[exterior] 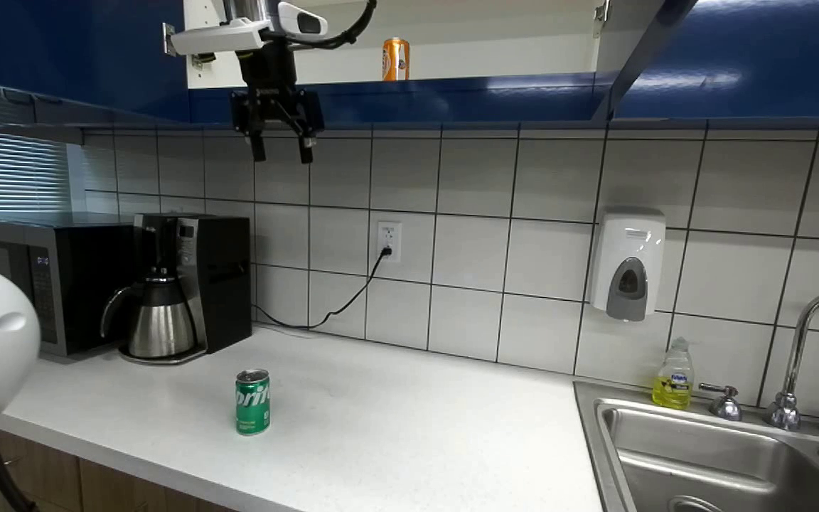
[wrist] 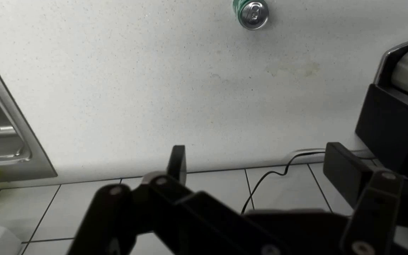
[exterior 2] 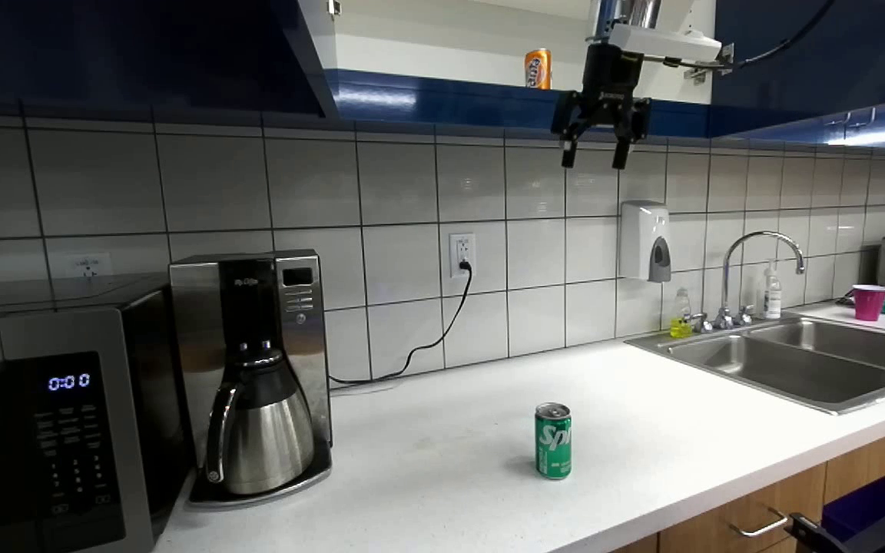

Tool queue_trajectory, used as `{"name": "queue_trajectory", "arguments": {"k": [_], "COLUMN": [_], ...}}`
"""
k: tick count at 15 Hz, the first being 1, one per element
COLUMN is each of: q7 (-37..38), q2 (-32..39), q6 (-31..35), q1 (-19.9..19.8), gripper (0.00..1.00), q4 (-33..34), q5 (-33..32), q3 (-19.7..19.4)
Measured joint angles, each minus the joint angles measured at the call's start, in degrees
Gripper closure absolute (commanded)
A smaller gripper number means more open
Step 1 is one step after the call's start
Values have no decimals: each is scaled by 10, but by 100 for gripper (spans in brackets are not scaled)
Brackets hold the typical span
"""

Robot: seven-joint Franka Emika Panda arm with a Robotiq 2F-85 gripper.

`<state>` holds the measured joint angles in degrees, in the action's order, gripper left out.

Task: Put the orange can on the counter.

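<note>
The orange can [exterior: 396, 60] stands upright up in the open blue cupboard [exterior: 452, 103], just behind its front lip, so getting it down to the table [exterior: 416, 398] is a job not yet done. The fingers [exterior: 258, 147] are spread wide apart and have hold of nothing. They point down and hang in front of the cupboard, with their tips lower than its lip, well apart from the orange can. Being that wide seems good for fitting around a can, but they will likely have to go up and turn to reach this one. It is round and may tip if bumped, so a gentle squeeze seems best. Down on the table, the green can [exterior: 252, 409] stands upright, well away from the back edge. The coffee maker [exterior: 228, 284] sits near the back edge, maybe so its plug [exterior: 386, 252] can reach the wall [exterior: 477, 245]. The sink [exterior: 591, 419] is farther along, and the soap bottle [exterior: 672, 390] stands at its back rim, likely to be handy for washing. A good spot for the orange can would be between the green can and the sink, away from the table's front edge so it won't fall.
</note>
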<state>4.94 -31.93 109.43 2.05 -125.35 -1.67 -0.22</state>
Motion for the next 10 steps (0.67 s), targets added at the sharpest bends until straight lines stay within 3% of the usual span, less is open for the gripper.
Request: {"name": "queue_trajectory", "arguments": {"k": [10], "q7": [30], "q2": [24], "q6": [-40], "q1": [-7], "gripper": [0], "q4": [123], "q5": [-8], "q3": [13]}}
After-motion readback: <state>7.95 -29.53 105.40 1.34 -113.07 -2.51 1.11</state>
